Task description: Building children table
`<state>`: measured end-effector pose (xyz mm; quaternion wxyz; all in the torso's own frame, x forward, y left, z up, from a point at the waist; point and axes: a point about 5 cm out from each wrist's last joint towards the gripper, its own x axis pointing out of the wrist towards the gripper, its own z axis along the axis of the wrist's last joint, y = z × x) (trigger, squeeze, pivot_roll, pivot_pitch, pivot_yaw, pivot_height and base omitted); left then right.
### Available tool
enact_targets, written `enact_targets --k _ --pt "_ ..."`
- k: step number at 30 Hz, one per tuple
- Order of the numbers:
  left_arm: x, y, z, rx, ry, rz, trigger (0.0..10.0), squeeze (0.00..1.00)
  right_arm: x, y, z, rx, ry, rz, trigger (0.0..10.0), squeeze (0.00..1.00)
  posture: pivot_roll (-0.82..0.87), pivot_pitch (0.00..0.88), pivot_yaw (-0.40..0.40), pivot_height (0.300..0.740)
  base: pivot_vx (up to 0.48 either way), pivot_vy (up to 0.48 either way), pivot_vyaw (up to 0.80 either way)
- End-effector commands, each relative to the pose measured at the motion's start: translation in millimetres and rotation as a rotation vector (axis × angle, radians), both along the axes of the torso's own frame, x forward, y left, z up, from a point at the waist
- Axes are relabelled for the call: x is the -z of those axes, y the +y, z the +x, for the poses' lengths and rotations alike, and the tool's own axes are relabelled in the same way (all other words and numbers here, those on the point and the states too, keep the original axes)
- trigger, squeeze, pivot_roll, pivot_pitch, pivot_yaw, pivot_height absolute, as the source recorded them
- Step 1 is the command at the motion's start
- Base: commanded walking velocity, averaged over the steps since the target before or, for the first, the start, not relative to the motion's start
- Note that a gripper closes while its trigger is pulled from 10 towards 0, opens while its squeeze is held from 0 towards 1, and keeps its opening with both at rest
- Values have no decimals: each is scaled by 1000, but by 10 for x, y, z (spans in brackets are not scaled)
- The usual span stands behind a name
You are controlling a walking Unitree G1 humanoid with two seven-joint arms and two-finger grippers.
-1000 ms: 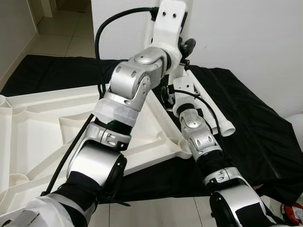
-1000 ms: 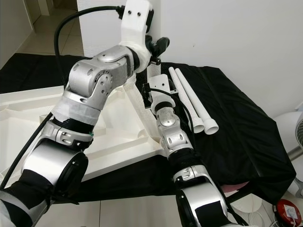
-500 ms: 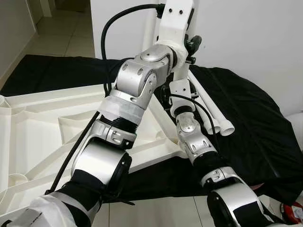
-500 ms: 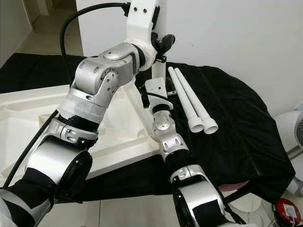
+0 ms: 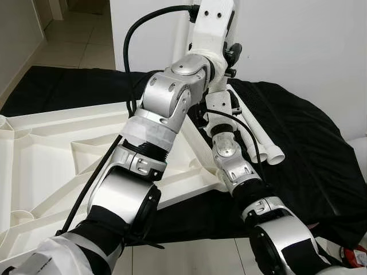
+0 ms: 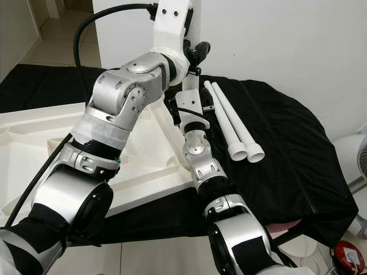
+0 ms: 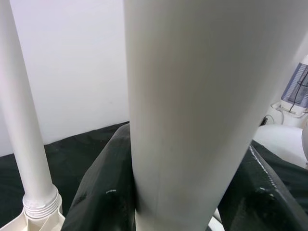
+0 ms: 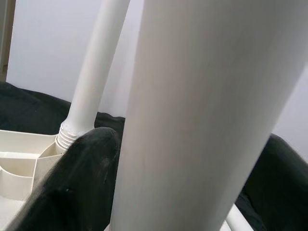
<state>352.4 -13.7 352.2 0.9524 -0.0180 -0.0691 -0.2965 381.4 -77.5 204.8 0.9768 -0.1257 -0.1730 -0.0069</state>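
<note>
Both grippers are wrapped around one upright white table leg (image 7: 183,106) at the near right corner of the tabletop. Left gripper (image 7: 185,199) has its black fingers (image 7: 103,192) pressed on either side of the leg, closed as far as the tube allows; right gripper (image 8: 159,192) grips the same leg lower down, one black finger (image 8: 86,178) flat against it.

Going by size from where I stand: a black cloth (image 6: 287,149) covers a table from about 9 o'clock round to 4 o'clock and reaches back to the white wall (image 6: 287,40). On it lies the white plastic tabletop (image 5: 51,154), upside down with its ribs and corner sockets showing, taking up the whole 8 to 10 o'clock side. Its near right corner (image 5: 221,184) sits close to the right forearm.

Left arm (image 5: 163,109) rises from 7 o'clock, bends sharply and reaches up to 12 o'clock, a black cable (image 5: 129,43) looping off it. Right arm (image 6: 200,166) runs from 5 o'clock towards the centre (its wrist tucked under the left elbow).

A second leg (image 7: 21,120) stands upright already screwed into a corner socket (image 7: 41,216), a short way from the held one. Two more loose legs (image 6: 232,123) lie side by side on the cloth at about 2 o'clock, touching each other, their wider threaded ends nearest me.

Beyond the cloth's edge at 4 o'clock part of a white fan (image 6: 360,166) shows, and a small red object (image 6: 348,256) sits on the tiled floor at 5 o'clock.
</note>
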Motion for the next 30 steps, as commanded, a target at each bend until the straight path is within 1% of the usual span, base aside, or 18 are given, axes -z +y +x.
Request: enact_targets --k 1,2,3,7,9,16,17,18,20,22,23,24,25,27,30 --pt "-99 -77 -49 26 -39 -4 10000 0 4 -44 26 23 7 19 980 0 27 0 -109 740 0 0 0" --pt "-101 -81 -51 27 -40 -4 10000 0 10 -49 31 26 12 26 980 0 27 0 -109 740 0 0 0" --pt "-104 -85 -55 28 -41 -5 10000 0 15 -56 35 31 16 30 0 0 27 0 -109 740 0 0 0" --pt "-108 -91 -61 32 -43 -5 10000 0 19 -64 41 39 18 25 0 0 27 0 -109 740 0 0 0" --pt "-123 -99 -74 35 -49 -5 10000 0 55 -88 55 51 45 55 0 0 29 0 -112 740 0 0 0" --pt "-133 -96 -76 30 -51 -6 10000 0 59 -106 67 56 50 86 0 0 30 0 -115 740 0 0 0" --pt "-142 -94 -79 27 -74 5 10000 0 52 -115 72 62 49 86 3765 0 30 0 -117 740 0 0 0" --pt "-153 -95 -84 22 -111 27 10000 0 39 -128 80 71 46 89 10000 0 30 0 -117 740 0 0 0" --pt "-155 -95 -85 20 -124 36 10000 0 34 -132 83 74 45 91 10000 0 30 0 -117 740 0 0 0" --pt "-152 -106 -94 34 -121 24 10000 0 28 -133 85 74 44 94 10000 0 30 0 -117 740 0 0 0" --pt "-154 -116 -106 52 -113 3 10000 224 24 -132 87 74 45 99 10000 0 30 0 -117 740 0 0 0" --pt "-154 -116 -106 52 -113 3 10000 224 24 -132 87 74 45 99 10000 0 30 0 -117 740 0 0 0" --pt "-154 -126 -122 74 -93 -37 10000 1000 27 -128 87 69 51 112 10000 0 29 0 -116 740 0 0 0" --pt "-168 -137 -146 94 -94 -54 10000 1000 28 -106 87 59 58 131 10000 0 29 0 -116 740 0 0 0" --pt "-182 -142 -158 93 -105 -53 10000 1000 35 -99 86 55 64 140 10000 0 29 0 -116 740 0 0 0"
